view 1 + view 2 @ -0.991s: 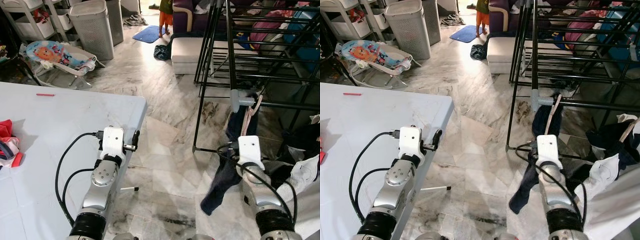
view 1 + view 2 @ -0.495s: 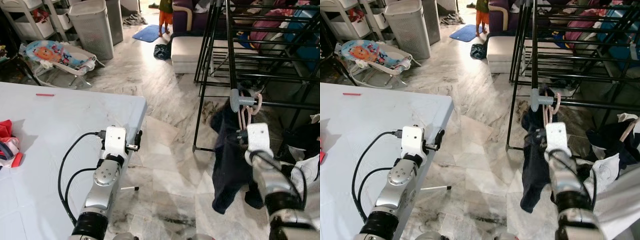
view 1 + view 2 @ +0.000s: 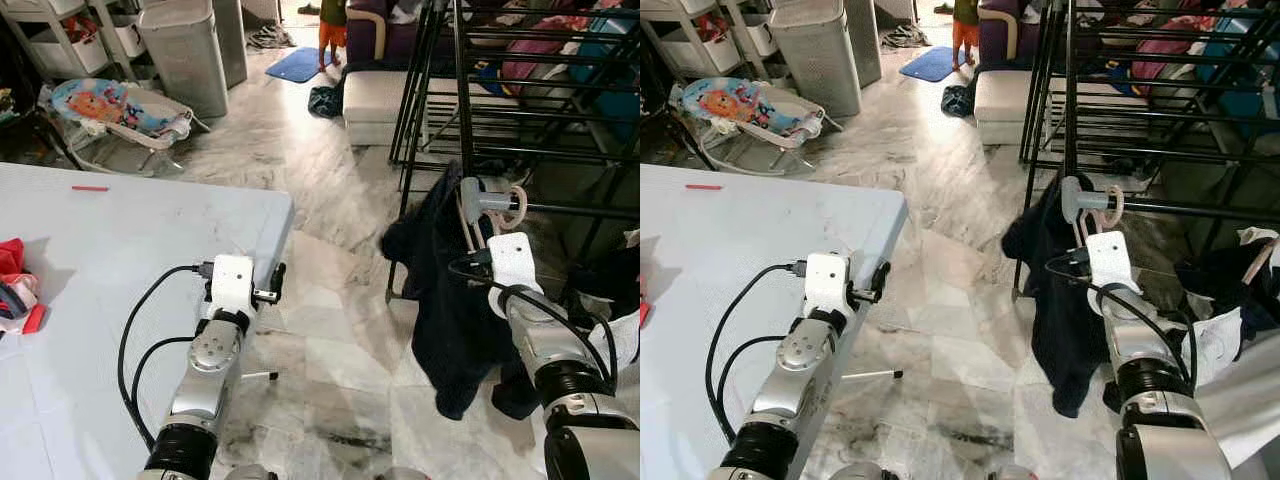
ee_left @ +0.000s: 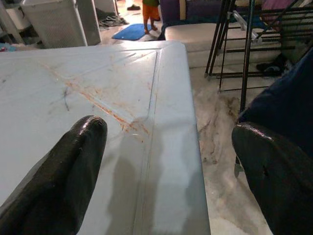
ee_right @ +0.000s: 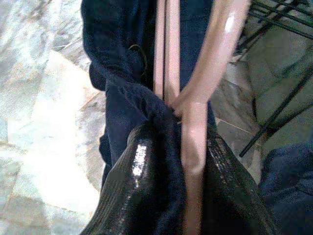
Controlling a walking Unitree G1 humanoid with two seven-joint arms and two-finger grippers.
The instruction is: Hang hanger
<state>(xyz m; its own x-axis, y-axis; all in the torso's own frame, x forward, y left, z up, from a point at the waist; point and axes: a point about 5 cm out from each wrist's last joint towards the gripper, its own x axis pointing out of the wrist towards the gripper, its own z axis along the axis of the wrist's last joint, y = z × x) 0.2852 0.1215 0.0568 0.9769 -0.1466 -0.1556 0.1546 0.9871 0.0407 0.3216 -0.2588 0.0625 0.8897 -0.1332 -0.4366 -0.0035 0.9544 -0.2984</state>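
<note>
arms: silver, jointed; wrists: white blocks; cables: black; fingers [image 4: 58,171]: black

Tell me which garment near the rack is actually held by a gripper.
The dark navy garment on the pink hanger, clamped by the right gripper beside the drying rack. The white clothes lie untouched.

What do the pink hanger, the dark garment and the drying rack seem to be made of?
Hanger: probably glossy plastic, with bright highlights on its pink surface. Garment: soft navy fabric, matte, draping in folds; it looks slightly fuzzy beside the right gripper, whose fingers are shut on the hanger. Rack: thin black tubes, likely painted metal, with a grey joint, maybe plastic.
</note>
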